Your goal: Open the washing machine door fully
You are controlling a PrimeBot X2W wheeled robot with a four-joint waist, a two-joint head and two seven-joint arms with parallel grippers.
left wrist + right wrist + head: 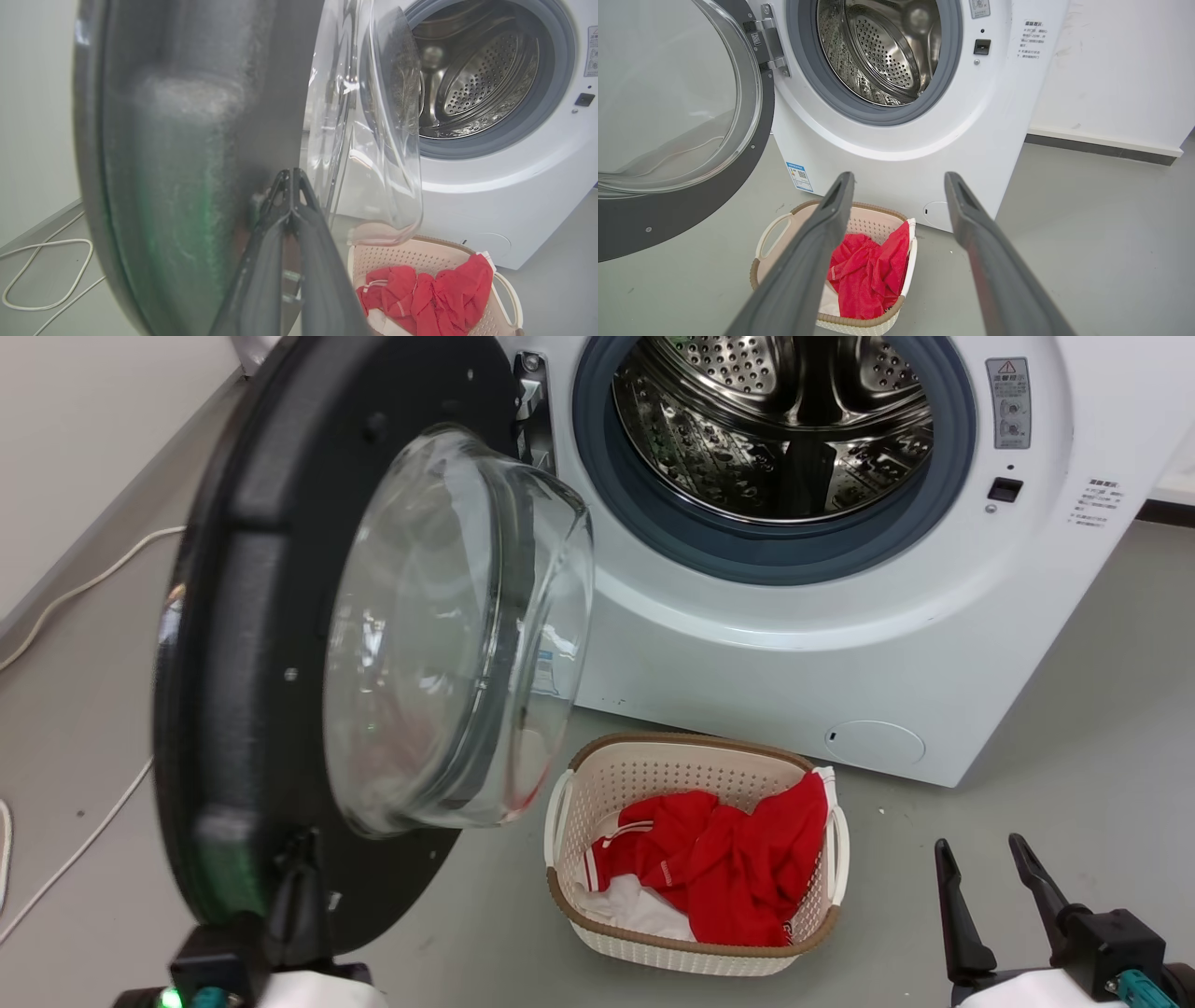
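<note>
The washing machine door stands swung out to the left, its inner face and clear glass bowl turned toward me. The white washing machine shows its grey ring and steel drum. My left gripper is shut, its tips against the door's black inner face near the lower rim; in the left wrist view the left gripper touches the door beside the glass. My right gripper stands open at the lower right, apart from the machine, also open in its own view.
A beige laundry basket holding red clothing sits on the grey floor in front of the machine, just right of the door. A white cable runs along the floor by the left wall.
</note>
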